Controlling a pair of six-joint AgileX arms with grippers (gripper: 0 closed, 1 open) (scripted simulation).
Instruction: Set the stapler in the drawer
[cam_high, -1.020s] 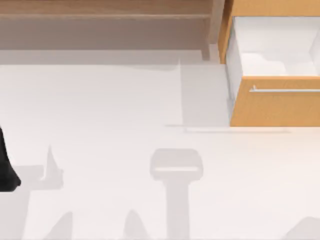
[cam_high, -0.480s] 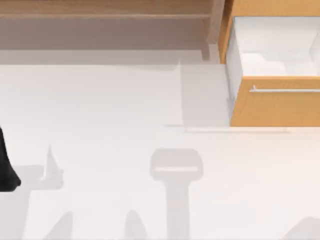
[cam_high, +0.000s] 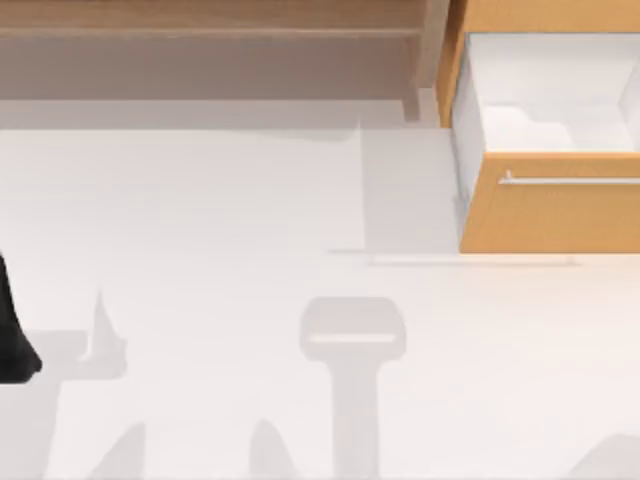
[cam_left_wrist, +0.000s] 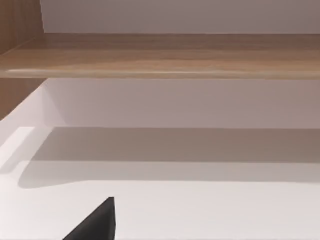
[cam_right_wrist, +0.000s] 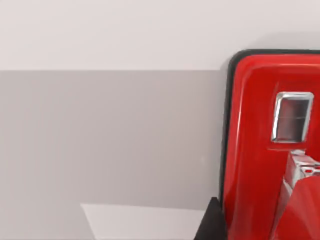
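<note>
A glossy red stapler (cam_right_wrist: 255, 150) with a black rim and small silver window looms close beneath the right wrist camera, over white table (cam_high: 200, 200). Whether any gripper holds it, I cannot tell. The orange-tan wooden drawer (cam_high: 550, 215) stands open at the table's far right, beside a long brown wooden shelf (cam_high: 210, 20).

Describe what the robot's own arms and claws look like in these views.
Little of them shows. At the table's left edge in the top view, the left arm is a plain matte black, rounded shape with no cables or markings visible. In the left wrist view, a black wedge with a straight edge pokes in. In the right wrist view, a small dark triangular tip sits beside the red stapler.
</note>
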